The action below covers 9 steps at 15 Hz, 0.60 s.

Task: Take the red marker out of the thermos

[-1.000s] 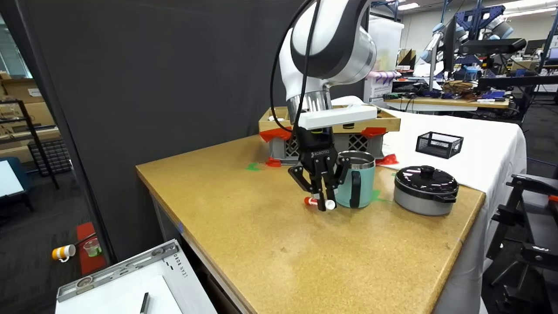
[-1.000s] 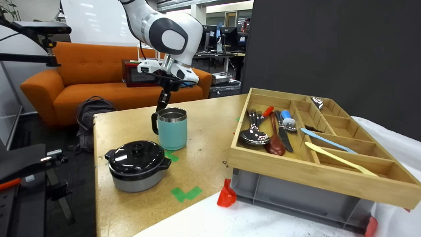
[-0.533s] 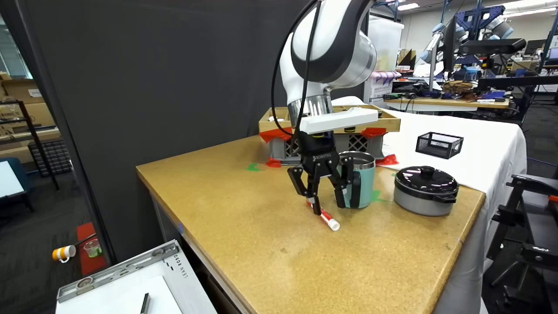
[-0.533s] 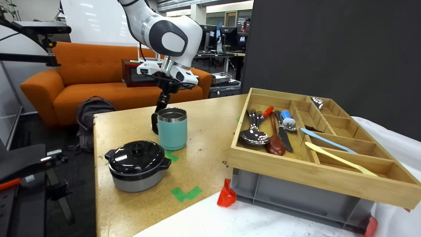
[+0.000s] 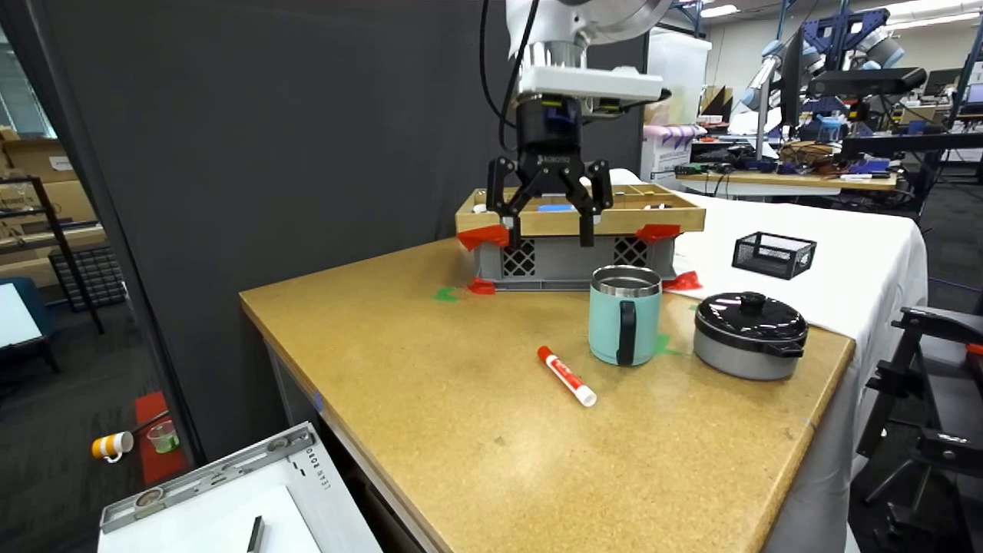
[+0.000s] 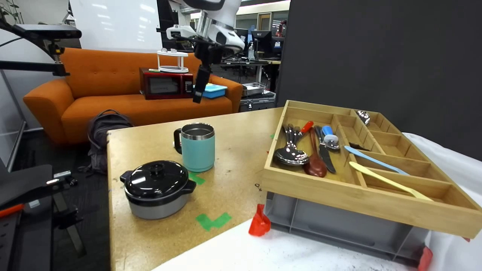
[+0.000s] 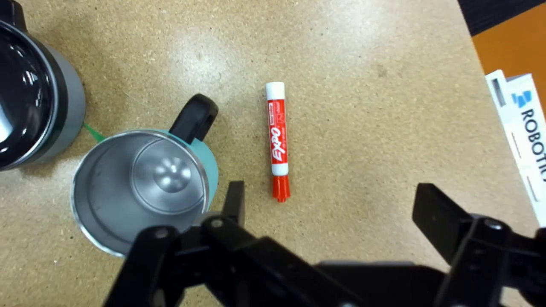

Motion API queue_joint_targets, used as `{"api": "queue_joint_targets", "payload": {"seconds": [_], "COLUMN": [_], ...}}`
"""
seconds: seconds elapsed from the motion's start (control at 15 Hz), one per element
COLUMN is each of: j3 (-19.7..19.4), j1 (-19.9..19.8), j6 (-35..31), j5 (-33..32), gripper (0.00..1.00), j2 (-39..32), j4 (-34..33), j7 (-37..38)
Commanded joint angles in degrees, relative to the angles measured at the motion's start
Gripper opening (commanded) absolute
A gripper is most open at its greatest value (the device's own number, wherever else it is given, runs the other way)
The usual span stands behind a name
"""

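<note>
The red marker (image 5: 567,375) lies flat on the table beside the thermos, its white end towards the near side in an exterior view. In the wrist view the marker (image 7: 278,132) shows in full, apart from the thermos. The teal thermos (image 6: 199,154) stands upright with its black handle; looking into it from the wrist view, the thermos (image 7: 211,165) has a bare steel inside. High above the table my gripper (image 5: 550,235) stands open, with nothing between its fingers. The thermos hides most of the marker in an exterior view.
A grey pot with a black lid (image 5: 751,336) sits next to the thermos. A wooden cutlery tray (image 6: 361,195) rests on a grey crate at the table's back. On the white cloth stands a black mesh basket (image 5: 773,255).
A second ago the gripper was shut on the marker just above the table. The jaws have opened, the marker now lies swung round on the table, and the arm has risen well above it.
</note>
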State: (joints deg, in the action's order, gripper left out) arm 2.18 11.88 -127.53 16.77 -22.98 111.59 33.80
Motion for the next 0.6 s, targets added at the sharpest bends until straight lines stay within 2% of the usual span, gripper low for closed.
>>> {"api": "queue_joint_targets", "payload": {"seconds": [0.0, 0.53], "j3": [0.4, -0.2], "j1": [-0.7, -2.1], "j6": [0.1, -1.1], "j5": [-1.1, -4.1], "gripper": [1.00, 1.00], "j2": [5.4, 14.4], "j4": [3.3, 7.3], "j7": [0.1, 1.8]}}
